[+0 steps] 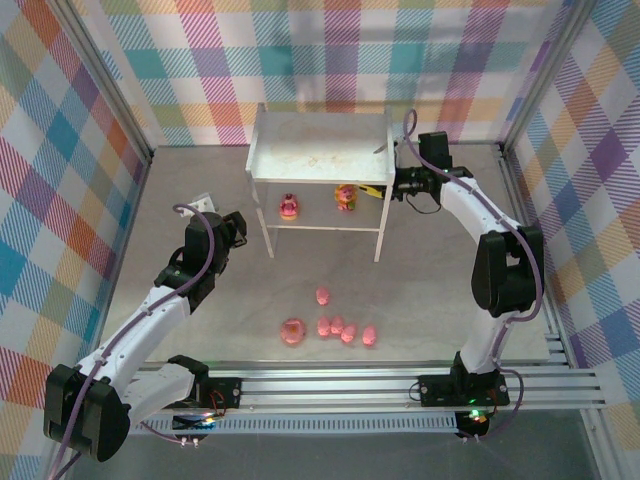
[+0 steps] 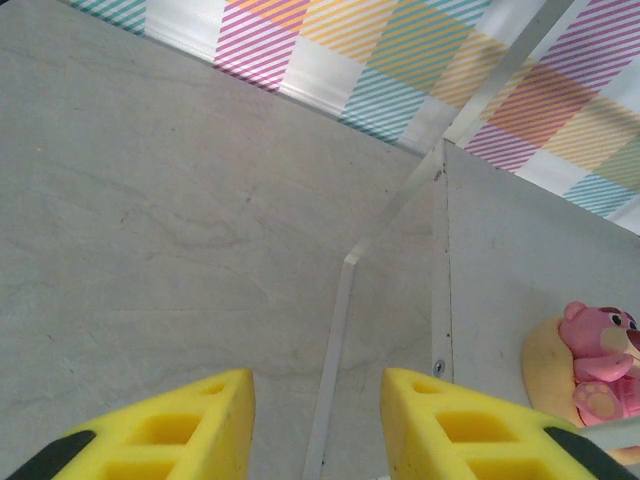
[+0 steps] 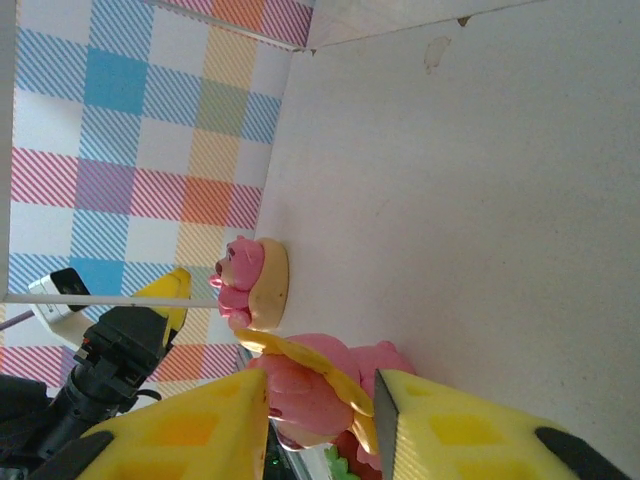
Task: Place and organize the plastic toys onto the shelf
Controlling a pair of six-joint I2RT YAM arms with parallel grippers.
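plaid-walled enclosure from above: the shelf (image 1: 320,150) stands at the far middle with the pink-red figure (image 1: 289,206) and the yellow-orange-red figure (image 1: 345,197) on its lower tier, five pigs (image 1: 340,327) and the donut (image 1: 292,331) loose on the table (image 1: 200,170) in front. left wrist: left gripper (image 2: 315,400) partly apart, nothing between, pink-red figure (image 2: 600,365) off to the right. right wrist: right gripper (image 3: 320,380) narrow around the yellow-orange-red figure (image 3: 300,395), grip or mere flanking cannot be told.
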